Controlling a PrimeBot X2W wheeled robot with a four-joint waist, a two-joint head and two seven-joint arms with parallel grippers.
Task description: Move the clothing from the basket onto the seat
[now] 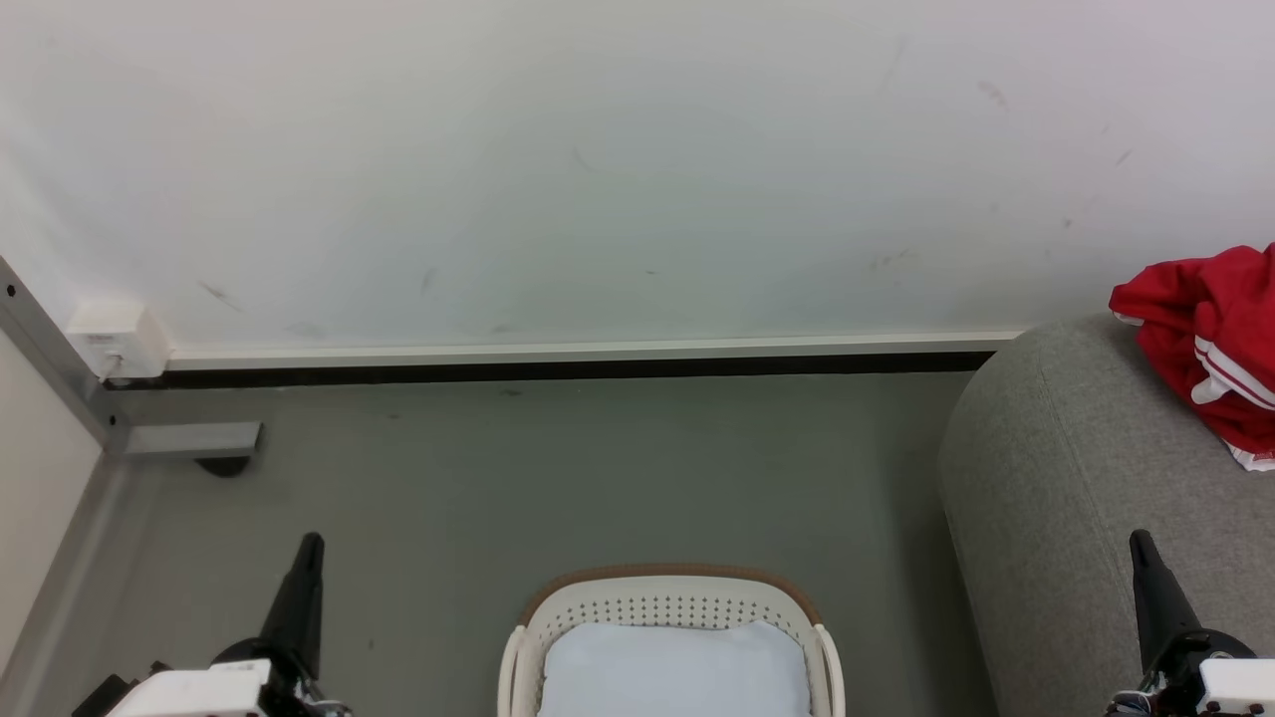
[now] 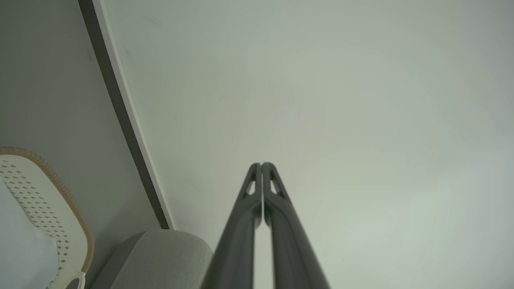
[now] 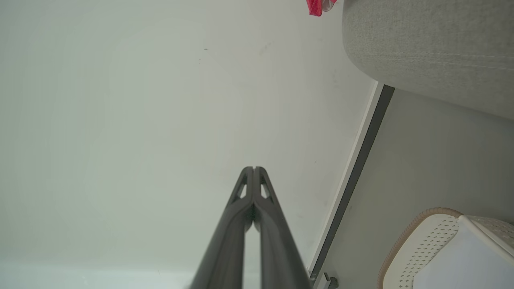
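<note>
- See clothing (image 1: 1210,339) at far right edge of head view, bunched on top of seat (image 1: 1056,478) and partly cut off by frame. Red scrap also at top of R wrist view, by seat's rounded edge.
- See basket (image 1: 677,588) at bottom centre, on floor (image 1: 558,478), near seat. Pale pad (image 1: 677,667) showing inside. Lower part cut off by frame, so can't rule out more fabric there.
- Read L claw (image 2: 261,165) as pressed together, tips touching, nothing pinched. Sits lower left of head view, pointing at bare wall (image 1: 598,149).
- Same for R claw (image 3: 253,168): fingers tip to tip, nothing between. Sits lower right of head view, in front of seat fabric.
- Judging task near done or done, pending a look at rest of basket.
- Handling, if another pc turns up: expect light, limp, soft fabric, prob. a bit slick, no breakage risk. Will drape and trail, so lift well clear of rim to avoid snagging perforated wall.
- Grip pt: pinch a raised fold near middle of bunch, not a hem or stripe edge, for less dangle. Avoid taking pad w/ it.
</note>
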